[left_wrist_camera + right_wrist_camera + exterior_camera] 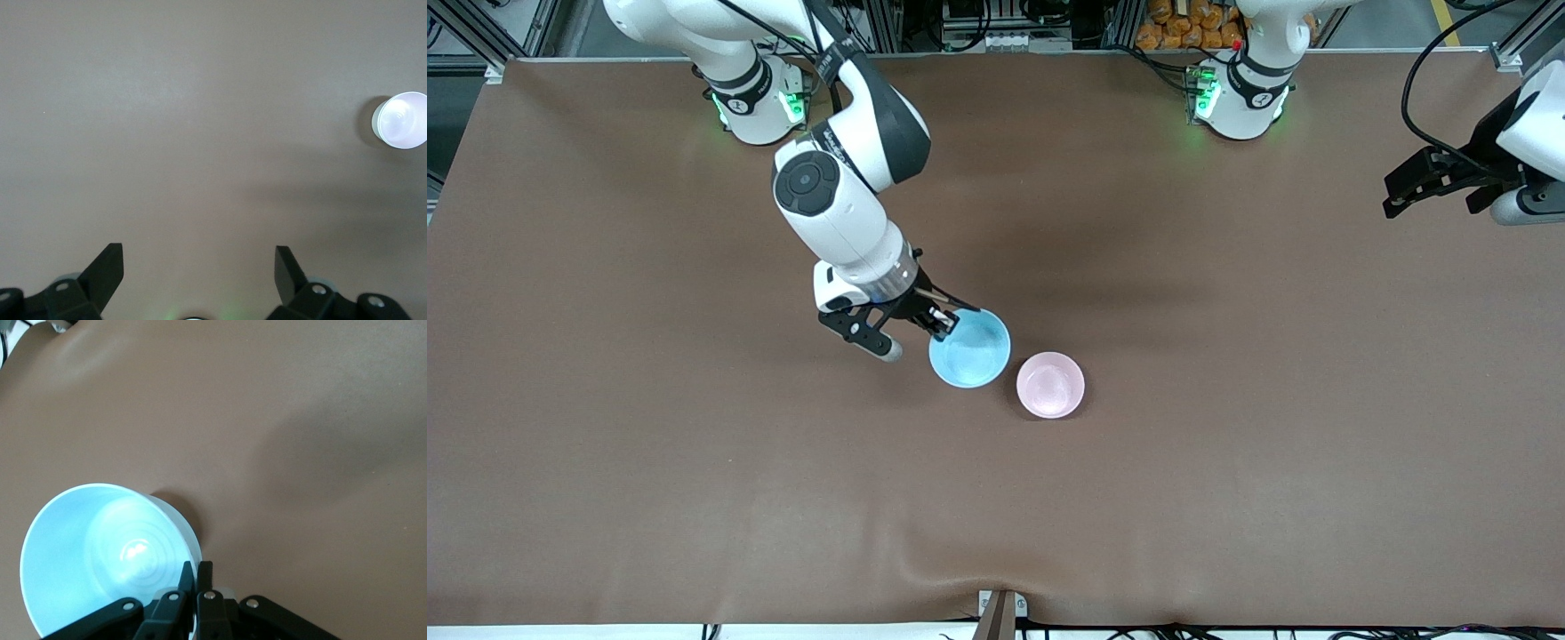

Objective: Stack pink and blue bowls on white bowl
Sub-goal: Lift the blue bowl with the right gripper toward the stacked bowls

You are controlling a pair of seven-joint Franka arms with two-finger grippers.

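My right gripper is shut on the rim of the light blue bowl, one finger inside and one outside the wall. The blue bowl hangs slightly tilted well above the table, mid-table, close beside the pale pink bowl. The pink bowl stands upright on the table, a little nearer the front camera and toward the left arm's end. It also shows small in the left wrist view. The white bowl is hidden or out of view. My left gripper waits open and empty over the left arm's end of the table.
The brown table cover runs bare around the two bowls. The robot bases stand along the table's edge farthest from the front camera. A small bracket sits at the edge nearest it.
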